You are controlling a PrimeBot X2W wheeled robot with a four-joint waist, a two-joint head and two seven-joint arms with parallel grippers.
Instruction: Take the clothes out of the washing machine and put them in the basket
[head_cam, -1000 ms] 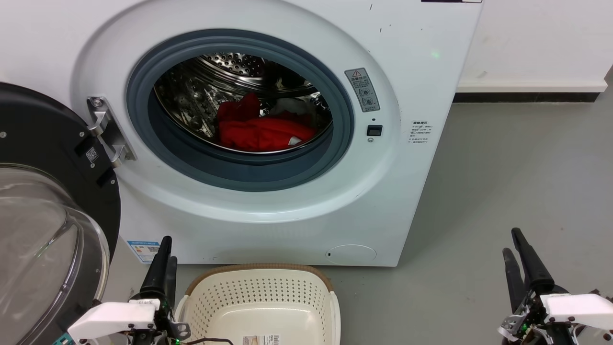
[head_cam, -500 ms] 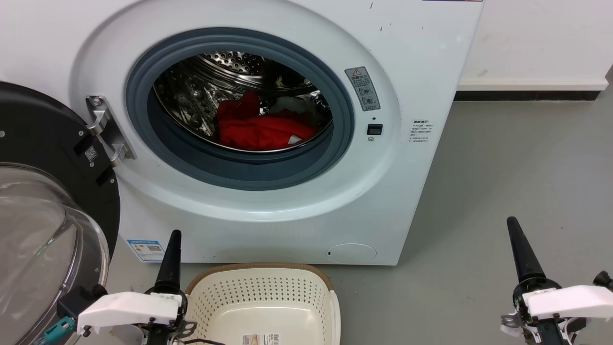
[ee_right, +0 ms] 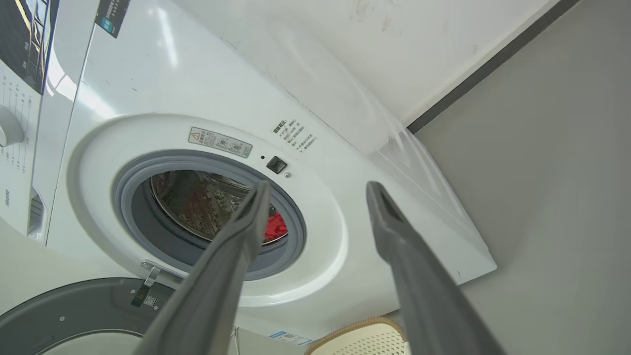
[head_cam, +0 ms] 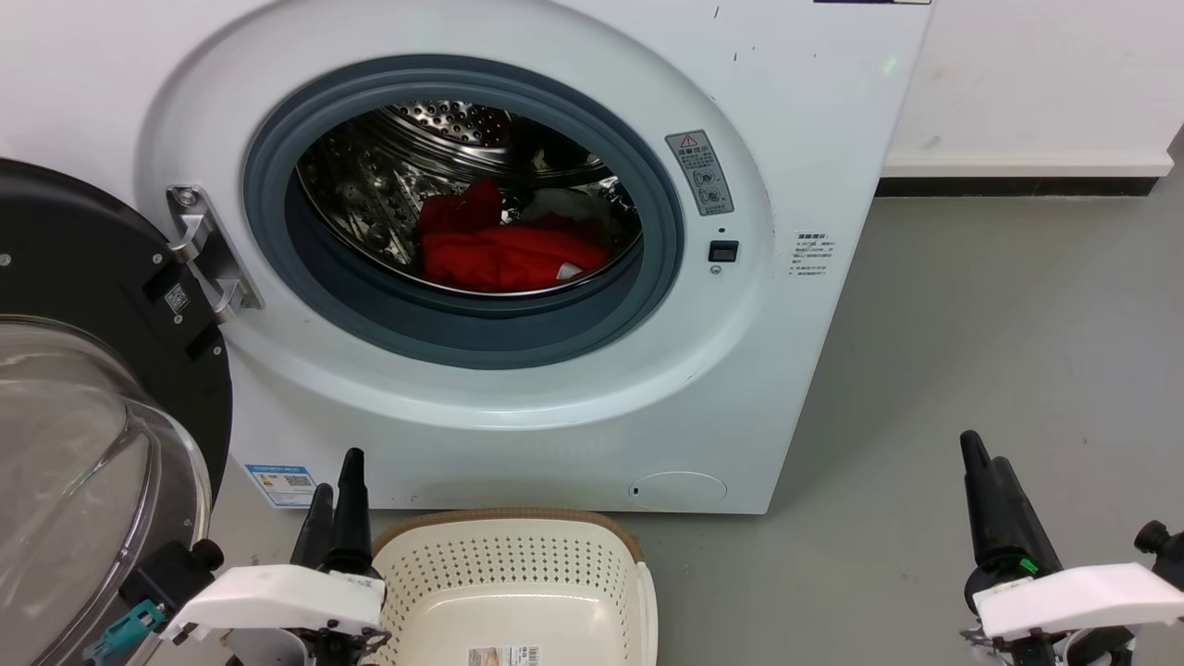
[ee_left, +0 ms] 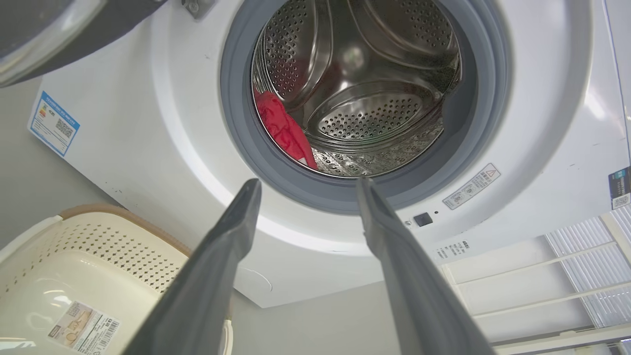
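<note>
Your left gripper (head_cam: pixel 335 474) hangs low before the washing machine (head_cam: pixel 814 120), its fingers spread wide with nothing between them. Since half a second ago it has edged right, toward the basket (head_cam: pixel 504 515) on the floor just in front of the machine's base. Your right gripper (head_cam: pixel 982 451), off the machine's right corner, is likewise agape and empty, and has slid slightly left. The red clothes (head_cam: pixel 504 257) stay heaped in the machine's steel drum (head_cam: pixel 370 185), unmoved.
</note>
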